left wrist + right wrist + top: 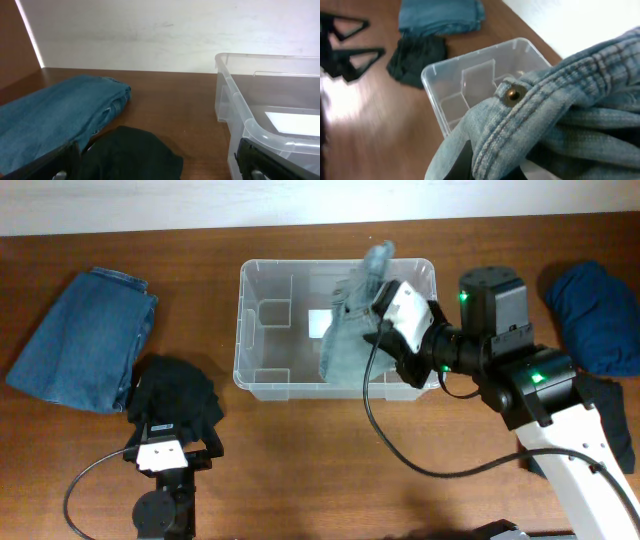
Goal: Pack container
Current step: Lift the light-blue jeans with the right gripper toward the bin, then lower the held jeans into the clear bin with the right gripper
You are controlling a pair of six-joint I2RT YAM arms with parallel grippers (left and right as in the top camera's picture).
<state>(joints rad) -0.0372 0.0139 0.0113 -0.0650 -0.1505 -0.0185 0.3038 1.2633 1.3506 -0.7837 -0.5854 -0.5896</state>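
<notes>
Well left of the container lie folded blue jeans, with a black garment beside them, nearer the container. The left gripper stands just in front of that garment, jaws spread wide and empty. The clear container itself sits mid-table, a white label on its base. Over its right half, the right gripper is clamped on pale-wash jeans. Right of the container rests a dark blue garment.
</notes>
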